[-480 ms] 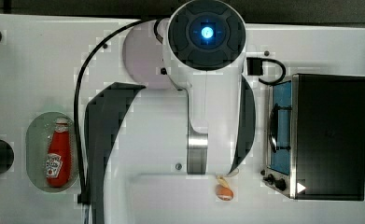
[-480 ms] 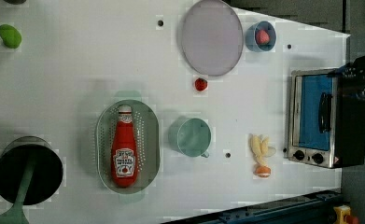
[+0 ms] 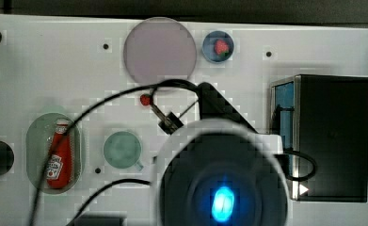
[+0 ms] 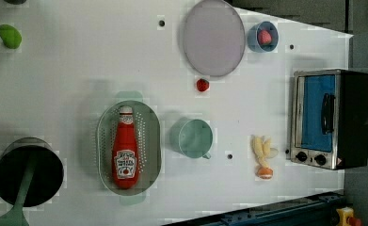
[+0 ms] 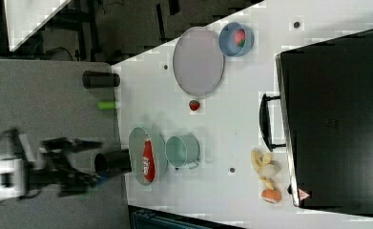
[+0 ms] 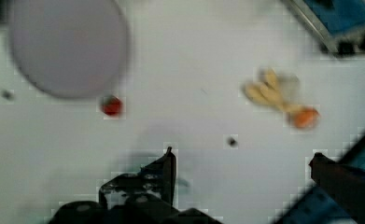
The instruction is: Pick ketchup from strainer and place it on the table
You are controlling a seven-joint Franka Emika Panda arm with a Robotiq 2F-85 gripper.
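Arm's swung across the top view since the earlier frame. My gripper is wide open, empty. Ketchup lies flat in strainer, well away from it. Light, slick plastic; I'd pinch mid-body.

The ketchup lies in the strainer on the tabletop, well apart from the end effector. The mug stands between strainer and end effector.

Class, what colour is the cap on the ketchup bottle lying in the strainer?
White, on the red ketchup bottle in the pale green strainer; clearest in the left view.
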